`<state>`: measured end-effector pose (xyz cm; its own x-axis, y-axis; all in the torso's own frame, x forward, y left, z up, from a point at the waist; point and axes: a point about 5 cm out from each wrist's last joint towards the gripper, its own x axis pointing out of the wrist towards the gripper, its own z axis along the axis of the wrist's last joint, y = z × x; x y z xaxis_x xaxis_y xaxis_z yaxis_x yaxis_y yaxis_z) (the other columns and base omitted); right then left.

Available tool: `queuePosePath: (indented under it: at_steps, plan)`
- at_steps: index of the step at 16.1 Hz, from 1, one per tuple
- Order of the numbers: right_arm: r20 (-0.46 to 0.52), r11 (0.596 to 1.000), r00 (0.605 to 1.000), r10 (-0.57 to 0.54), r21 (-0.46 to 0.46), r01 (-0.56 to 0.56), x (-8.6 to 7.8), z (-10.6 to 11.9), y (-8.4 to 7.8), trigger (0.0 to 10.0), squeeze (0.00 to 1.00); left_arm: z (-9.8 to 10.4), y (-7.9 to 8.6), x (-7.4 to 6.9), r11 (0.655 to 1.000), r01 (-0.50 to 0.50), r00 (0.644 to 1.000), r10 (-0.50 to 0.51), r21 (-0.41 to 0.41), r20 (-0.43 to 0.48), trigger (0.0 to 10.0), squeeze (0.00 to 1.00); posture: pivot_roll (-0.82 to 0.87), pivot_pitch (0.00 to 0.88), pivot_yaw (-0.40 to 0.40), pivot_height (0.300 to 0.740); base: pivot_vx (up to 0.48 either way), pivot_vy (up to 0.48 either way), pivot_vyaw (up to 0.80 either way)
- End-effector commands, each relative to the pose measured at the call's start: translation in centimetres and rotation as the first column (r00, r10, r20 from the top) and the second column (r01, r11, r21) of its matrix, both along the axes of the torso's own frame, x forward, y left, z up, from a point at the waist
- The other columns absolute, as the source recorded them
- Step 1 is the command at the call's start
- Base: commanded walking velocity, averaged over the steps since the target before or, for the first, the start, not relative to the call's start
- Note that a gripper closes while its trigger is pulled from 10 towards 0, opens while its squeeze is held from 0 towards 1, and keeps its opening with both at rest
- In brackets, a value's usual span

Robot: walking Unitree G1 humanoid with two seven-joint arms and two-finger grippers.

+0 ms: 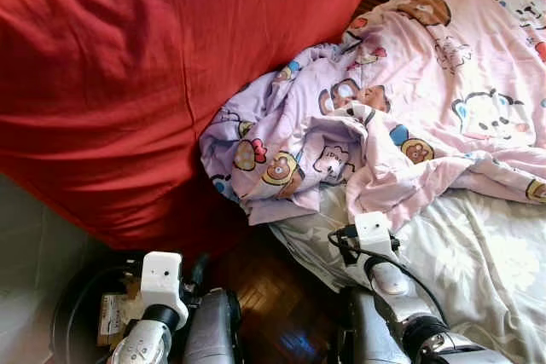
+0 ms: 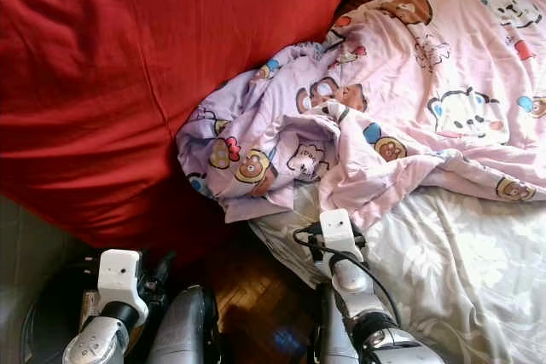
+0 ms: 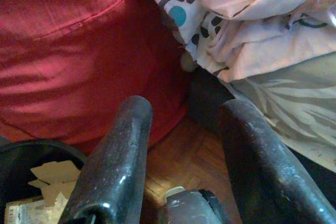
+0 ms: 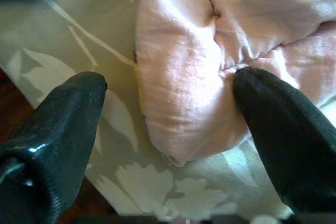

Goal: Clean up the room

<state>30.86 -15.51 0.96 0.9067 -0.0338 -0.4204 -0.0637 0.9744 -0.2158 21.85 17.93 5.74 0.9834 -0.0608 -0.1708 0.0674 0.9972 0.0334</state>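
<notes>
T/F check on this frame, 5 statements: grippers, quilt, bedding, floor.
1. The right gripper is open, a fold of the pink cartoon quilt between its fingers. True.
2. The left gripper is shut on the red cover. False: it is open and holds nothing, high over the wooden floor.
3. The quilt lies spread flat and smooth. False: it is bunched up at its edge against the red cover.
4. The sheet under the quilt has a pale leaf pattern. True.
5. A black bin with paper scraps in it stands by the left gripper. True.
</notes>
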Motion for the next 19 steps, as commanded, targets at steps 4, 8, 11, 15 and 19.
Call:
queuePosePath:
  at_steps: [4,8,11,15,19]
  plan:
    - [-0.005,0.998,1.0,-0.011,-0.064,0.011,-0.2,-0.2,-0.3,10.0,0.0,-0.2,0.0,-0.6,1.0,0.007,0.999,-0.008,-0.012,-0.032,10.0,0.0,0.13,0.275,0.073,0.607,0.0,0.0,0.0]
    - [-0.015,0.995,0.999,-0.033,-0.097,0.031,-0.3,-0.3,-0.9,10.0,0.0,-0.1,-0.1,-0.6,1.0,0.009,0.999,-0.009,-0.012,-0.036,10.0,0.0,0.14,0.275,0.075,0.607,0.0,0.0,0.0]
    - [-0.007,0.991,0.999,-0.041,-0.126,0.04,-0.3,-0.2,-1.5,0.0,0.0,-0.1,-0.3,-0.7,1.0,0.013,0.999,-0.013,-0.015,-0.039,10.0,0.0,0.14,0.273,0.076,0.607,0.0,0.0,0.0]
    - [-0.03,0.988,0.997,-0.065,-0.144,0.06,-0.6,-0.6,-2.2,0.0,0.0,-0.3,-0.1,-0.9,1.0,0.011,0.999,-0.011,-0.015,-0.049,10.0,0.0,0.14,0.275,0.075,0.607,0.0,0.0,0.0]
    - [-0.039,0.986,0.996,-0.074,-0.149,0.068,-0.9,-0.8,-2.6,0.0,0.0,-0.3,-0.2,-0.8,1.0,0.012,0.999,-0.013,-0.016,-0.051,10.0,0.0,0.14,0.277,0.074,0.607,0.0,0.0,0.0]
